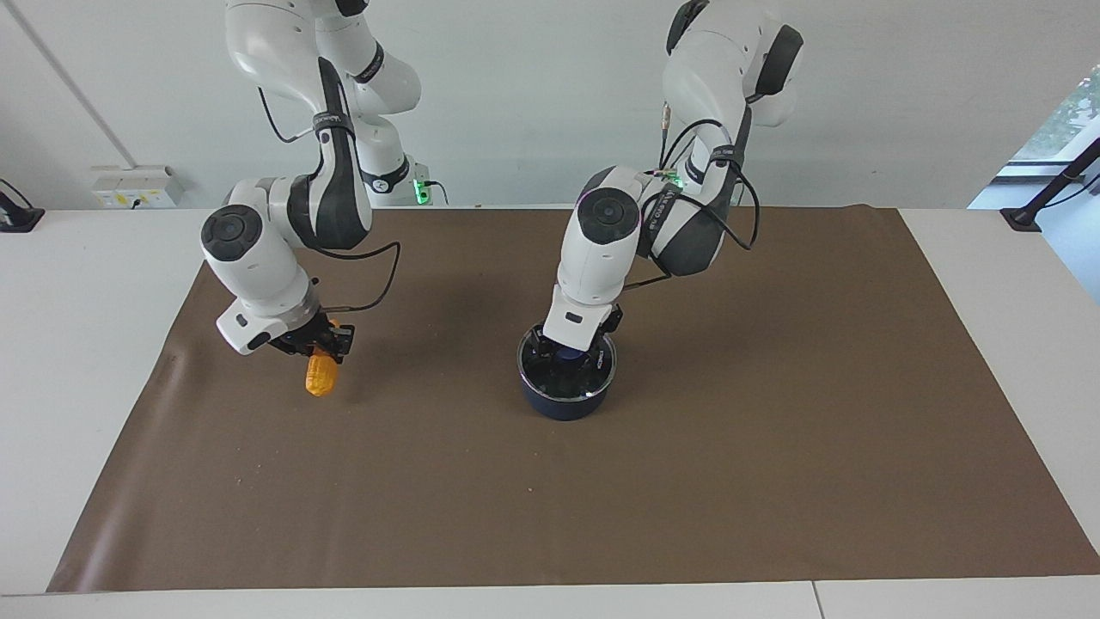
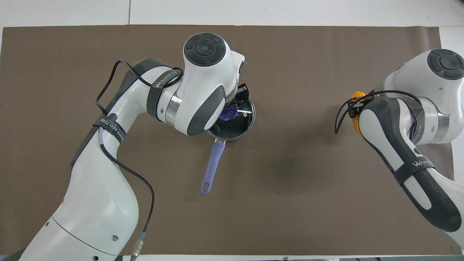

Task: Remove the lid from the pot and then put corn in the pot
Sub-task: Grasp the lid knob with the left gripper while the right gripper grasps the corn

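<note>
The navy pot [image 1: 565,397] stands mid-mat with its lid [image 1: 589,380] on it; its light blue handle [image 2: 212,163] points toward the robots. My left gripper [image 1: 567,348] is down on the lid, around the blue knob [image 1: 565,355]. In the overhead view the left arm hides much of the pot [image 2: 237,125], and part of the knob [image 2: 228,113] shows. My right gripper [image 1: 320,344] is shut on the yellow corn [image 1: 319,376] and holds it level just above the mat at the right arm's end. In the overhead view the right arm covers most of the corn [image 2: 357,95].
A brown mat [image 1: 730,481] covers the table, with white tabletop around it. A wall socket box [image 1: 137,187] and a black stand [image 1: 17,219] sit off the mat near the right arm's base.
</note>
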Robot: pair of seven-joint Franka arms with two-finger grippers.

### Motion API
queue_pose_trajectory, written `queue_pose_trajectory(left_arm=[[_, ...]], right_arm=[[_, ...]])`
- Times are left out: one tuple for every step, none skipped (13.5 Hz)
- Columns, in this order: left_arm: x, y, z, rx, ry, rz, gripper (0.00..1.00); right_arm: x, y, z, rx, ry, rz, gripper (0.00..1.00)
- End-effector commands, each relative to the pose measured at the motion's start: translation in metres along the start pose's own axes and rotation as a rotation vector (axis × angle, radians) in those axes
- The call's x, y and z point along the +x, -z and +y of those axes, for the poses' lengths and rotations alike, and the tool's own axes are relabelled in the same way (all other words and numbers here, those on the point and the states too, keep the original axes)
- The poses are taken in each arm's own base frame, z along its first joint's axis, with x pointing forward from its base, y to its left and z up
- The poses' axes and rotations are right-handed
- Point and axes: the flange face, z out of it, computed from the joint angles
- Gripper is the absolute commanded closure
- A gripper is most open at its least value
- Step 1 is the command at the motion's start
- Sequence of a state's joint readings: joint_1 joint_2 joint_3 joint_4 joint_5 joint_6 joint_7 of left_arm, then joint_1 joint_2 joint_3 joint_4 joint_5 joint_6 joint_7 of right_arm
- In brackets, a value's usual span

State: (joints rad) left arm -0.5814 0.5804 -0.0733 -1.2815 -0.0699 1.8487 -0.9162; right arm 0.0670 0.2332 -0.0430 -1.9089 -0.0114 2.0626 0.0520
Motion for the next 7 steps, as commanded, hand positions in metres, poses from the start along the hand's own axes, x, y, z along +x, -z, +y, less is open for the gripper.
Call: queue_pose_trajectory(left_arm=[[-0.0018, -0.0017, -0.0005, 0.004, 0.013, 0.027, 0.29], [-0.0018, -0.0017, -0.0005, 0.004, 0.011, 0.027, 0.33], [-0.0018, -0.0017, -0.0005, 0.004, 0.011, 0.027, 0.36], [-0.0018, -0.0017, -0.0005, 0.004, 0.013, 0.027, 0.39], [-0.0019, -0.0005, -0.0004, 0.002, 0.011, 0.028, 0.43], [-0.0020, -0.0006, -0.0005, 0.003, 0.011, 0.028, 0.47], [-0.0021, -0.0007, -0.0006, 0.004, 0.011, 0.027, 0.56]], right_arm=[[0.0060, -0.0032, -0.0134, 0.009, -0.005, -0.001, 1.00], [0.0061, -0.0031, -0.0143, 0.009, -0.003, 0.001, 1.00], [0.0060, -0.0030, -0.0152, 0.008, -0.002, 0.001, 1.00], [0.0063, -0.0028, -0.0152, 0.009, -0.002, 0.004, 1.00], [0.0065, -0.0026, -0.0153, 0.010, -0.003, 0.005, 1.00], [0.0064, -0.0037, -0.0162, 0.010, -0.001, 0.002, 1.00], [0.0067, -0.0030, -0.0163, 0.010, -0.003, 0.004, 1.00]])
